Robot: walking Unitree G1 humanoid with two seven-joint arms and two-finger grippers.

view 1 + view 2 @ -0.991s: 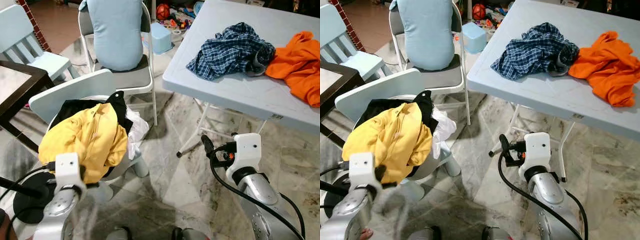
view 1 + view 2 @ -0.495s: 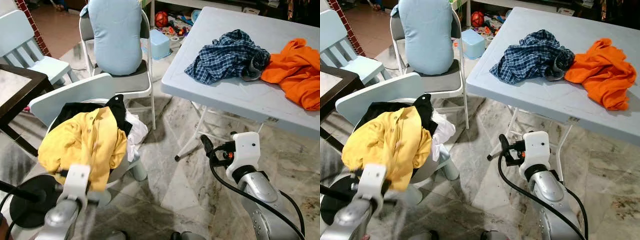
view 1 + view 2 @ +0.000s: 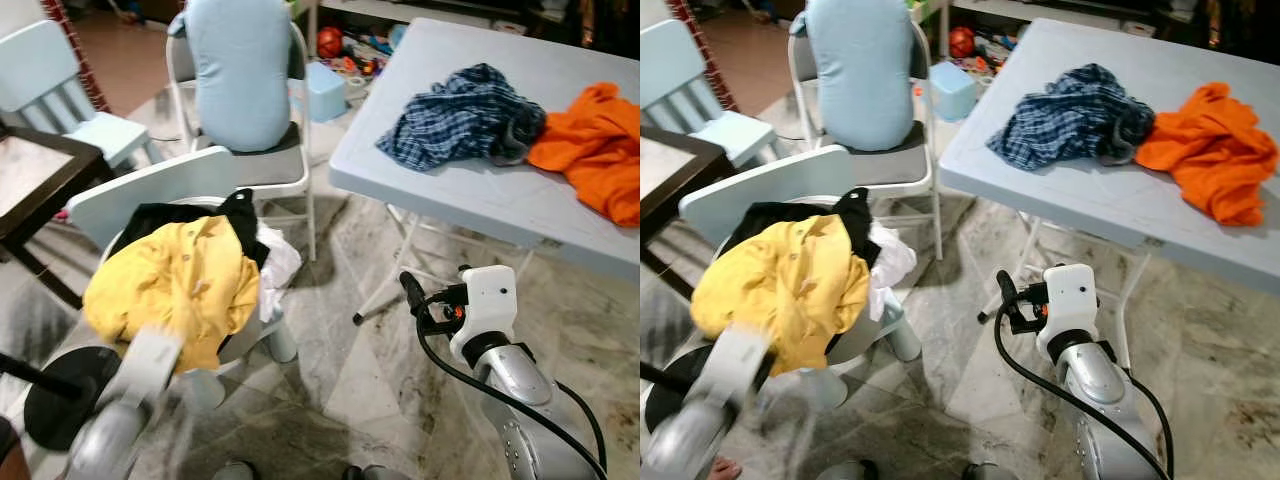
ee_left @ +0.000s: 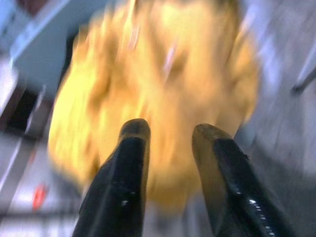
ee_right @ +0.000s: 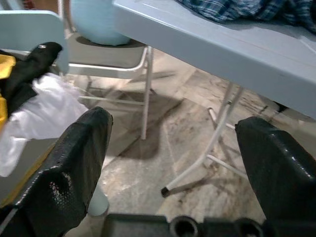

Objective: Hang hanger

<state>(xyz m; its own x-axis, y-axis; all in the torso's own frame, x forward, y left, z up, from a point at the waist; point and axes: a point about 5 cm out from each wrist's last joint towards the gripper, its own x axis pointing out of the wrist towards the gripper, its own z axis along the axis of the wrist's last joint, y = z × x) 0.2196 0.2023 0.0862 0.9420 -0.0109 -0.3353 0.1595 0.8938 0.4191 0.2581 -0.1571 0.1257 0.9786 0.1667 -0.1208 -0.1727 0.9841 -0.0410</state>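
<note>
A yellow shirt [image 3: 170,285] lies heaped on a pale blue chair [image 3: 150,185], over a black garment [image 3: 235,215] and a white one [image 3: 275,270]. My left arm [image 3: 135,375] is blurred, low at the near left, just in front of that heap. In the left wrist view my left gripper [image 4: 170,129] is open, its fingers aimed at the yellow shirt [image 4: 158,84] with nothing between them. My right gripper [image 5: 173,118] is open wide and holds nothing, hanging over the floor by the table leg [image 5: 219,133]. No hanger can be made out.
A pale blue folding table [image 3: 470,195] at the right carries a plaid shirt [image 3: 460,115] and an orange garment [image 3: 595,140]. A folding chair [image 3: 290,160] holding a light blue bulk stands behind. A dark table [image 3: 30,180] and a black round stand base [image 3: 60,400] are at the left.
My left arm has shifted and blurred in front of the yellow shirt. The right arm stays where it was. The camera has moved slightly.
</note>
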